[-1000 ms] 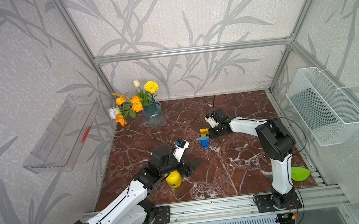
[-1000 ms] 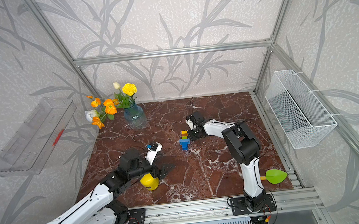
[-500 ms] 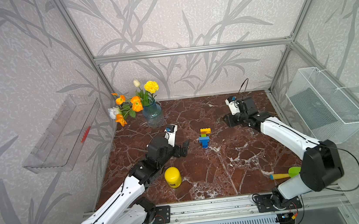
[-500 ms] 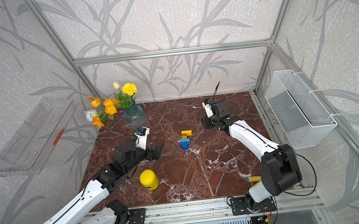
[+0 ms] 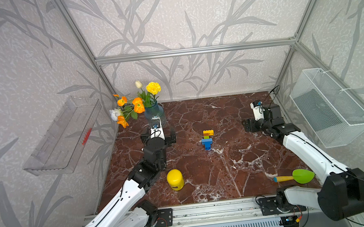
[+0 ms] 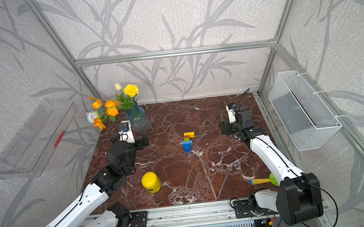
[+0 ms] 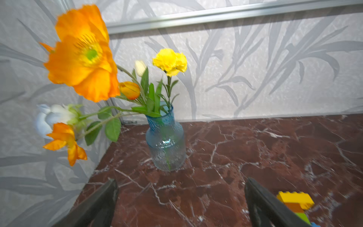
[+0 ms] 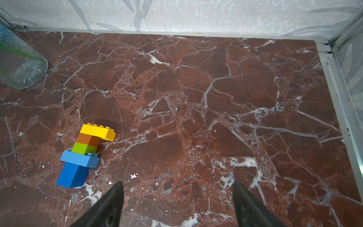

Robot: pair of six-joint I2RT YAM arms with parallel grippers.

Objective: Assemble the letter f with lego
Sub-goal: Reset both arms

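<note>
Right wrist view: letter f lies flat on the desk, all bricks joined. Right claw is spread wide and empty; left claw likewise. In both top views the letter f sits mid-desk, with the right claw well apart at 3 o'clock and the left at 9. I judge both stand clear so nothing nudges it. Yellow bar not skewed.

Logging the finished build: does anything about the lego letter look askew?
No. In the letter f, the light-blue bar sticks out on both sides of the stem, while the yellow bar overhangs one side only, so it reads as a proper f.
</note>
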